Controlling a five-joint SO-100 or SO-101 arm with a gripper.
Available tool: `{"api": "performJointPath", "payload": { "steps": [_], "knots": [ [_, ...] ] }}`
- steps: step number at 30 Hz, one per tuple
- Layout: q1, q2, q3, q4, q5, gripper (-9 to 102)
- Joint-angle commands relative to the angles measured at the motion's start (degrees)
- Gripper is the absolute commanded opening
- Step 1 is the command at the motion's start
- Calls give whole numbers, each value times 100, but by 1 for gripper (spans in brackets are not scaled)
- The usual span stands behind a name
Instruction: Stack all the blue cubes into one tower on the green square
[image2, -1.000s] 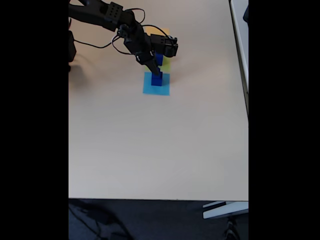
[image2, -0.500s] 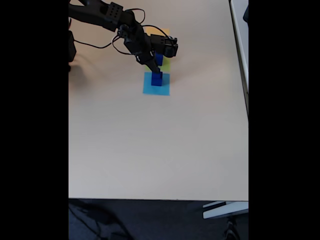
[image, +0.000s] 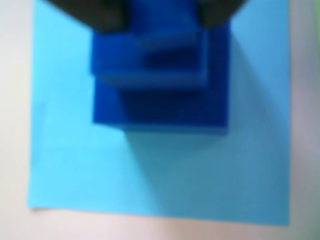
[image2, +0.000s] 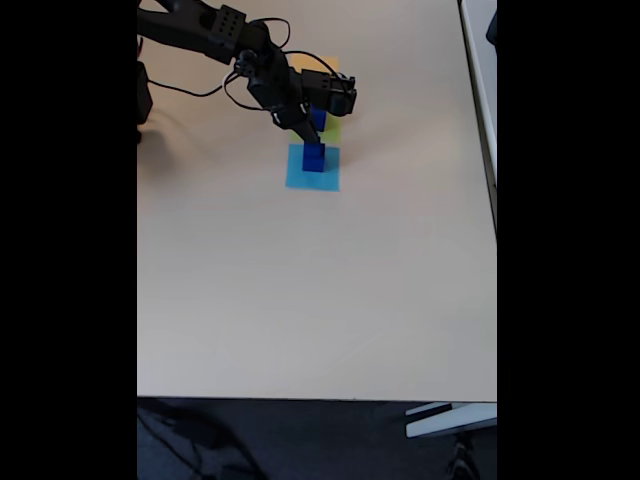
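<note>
Gripper (image: 160, 15) just over upper blue cube (image: 150, 55) atop larger cube (image: 160, 107), on light-blue square (image: 75, 165); green square (image2: 331, 128) tower unbuilt.

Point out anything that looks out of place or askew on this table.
The blue cubes are stacked on the light-blue square, not the green square, where another blue cube sits. In the wrist view the upper cube sits shifted toward the left edge of the larger one below, with the gripper at its top.

Three blue cubes (image2: 314, 158), one light-blue paper square (image2: 312, 168), one green square (image2: 331, 128), one orange square (image2: 318, 62).
</note>
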Motion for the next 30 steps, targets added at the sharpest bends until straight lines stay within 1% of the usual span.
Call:
{"api": "performJointPath", "payload": {
  "steps": [1, 9, 16, 21, 30],
  "knots": [
    [70, 62, -413, -123, -53, 3],
    [-26, 176, -501, -62, -35, 3],
    [-255, 229, -1081, 659, 281, 3],
    [-563, 281, -1178, 1002, 1020, 4],
    [-1143, 53, -1257, 967, 2030, 4]
  ]
}}
